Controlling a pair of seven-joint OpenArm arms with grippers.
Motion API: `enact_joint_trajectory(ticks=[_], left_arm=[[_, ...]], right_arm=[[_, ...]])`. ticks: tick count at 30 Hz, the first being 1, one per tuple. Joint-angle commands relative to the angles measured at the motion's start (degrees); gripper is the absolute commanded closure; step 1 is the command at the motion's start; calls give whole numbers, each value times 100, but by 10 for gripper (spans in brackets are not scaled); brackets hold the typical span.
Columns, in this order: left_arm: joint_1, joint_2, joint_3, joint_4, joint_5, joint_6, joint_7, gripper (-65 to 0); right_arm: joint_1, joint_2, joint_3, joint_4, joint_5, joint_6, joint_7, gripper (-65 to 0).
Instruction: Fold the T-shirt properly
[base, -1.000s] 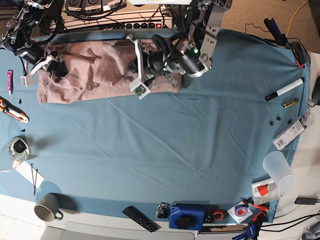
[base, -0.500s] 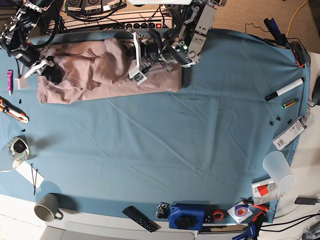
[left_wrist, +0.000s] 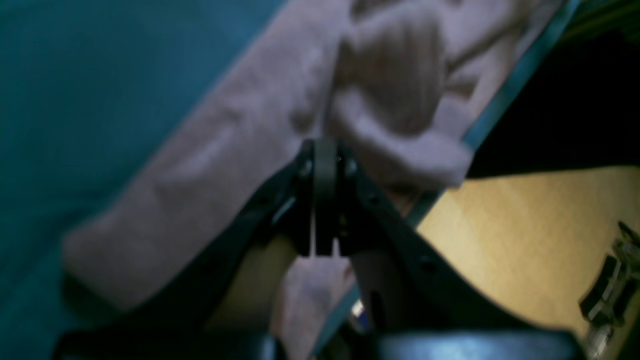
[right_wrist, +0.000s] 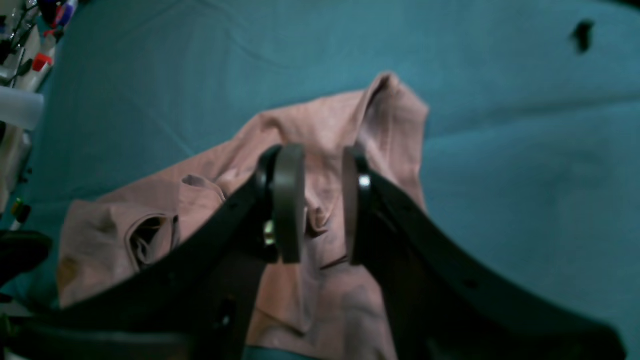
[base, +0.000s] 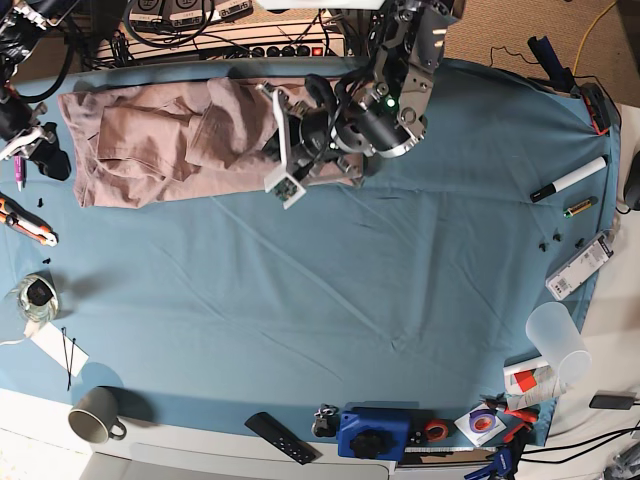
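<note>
Pink-beige cloth fills the left wrist view: the T-shirt (left_wrist: 210, 165) lies bunched along the far edge of the teal table cloth (left_wrist: 75, 75), and the left gripper (left_wrist: 324, 200) shows its jaws pressed together with nothing visibly between them.

From the right wrist view, the right gripper (right_wrist: 322, 200) hangs above the rumpled shirt, jaws narrowly parted and empty.

Seen from the base view, the shirt (base: 160, 140) sprawls at the far left of the table, half folded and creased, the left arm over its right end, the right gripper (base: 25, 145) off its left end. Being so near the edge, a careless pull might drag it off the table.
</note>
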Motion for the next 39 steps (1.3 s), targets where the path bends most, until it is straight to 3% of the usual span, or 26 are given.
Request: enact_joint_trajectory(ticks=[1,6,10,11,22,27,32,36,39], left_arm=[[-17,87,22,96,4,2,-59,0],[111,85,22,149,-37,210,-50,0],[151,85,22,164,-146,190,-11,0],[153,85,22,164,-214,192,-4,0],[328,122,28,278,-1204,153,131,0],[520,116,28,798,-1189,-76,13,0],[702,114,26,1165,-861,-90,-157,0],[708,114,28,1180,-890,-90,-155,0],[708,116,28,1180,-890,-90,-160,0]], right_arm=[[26,221,55,74,140,10,90,-142],[26,295,52,74,118,10,44,-151],[22,295,44,74,44,10,-334,-327],[24,295,44,74,-24,10,-343,-343],[221,282,44,28,-341,10,-278,-344],[616,339,44,-551,-356,10,-479,-343],[890,686,42,-1727,-306,10,-495,-343],[977,949,20,-2479,382,10,-495,-343],[975,994,-144,-2723,527,10,-495,-343]])
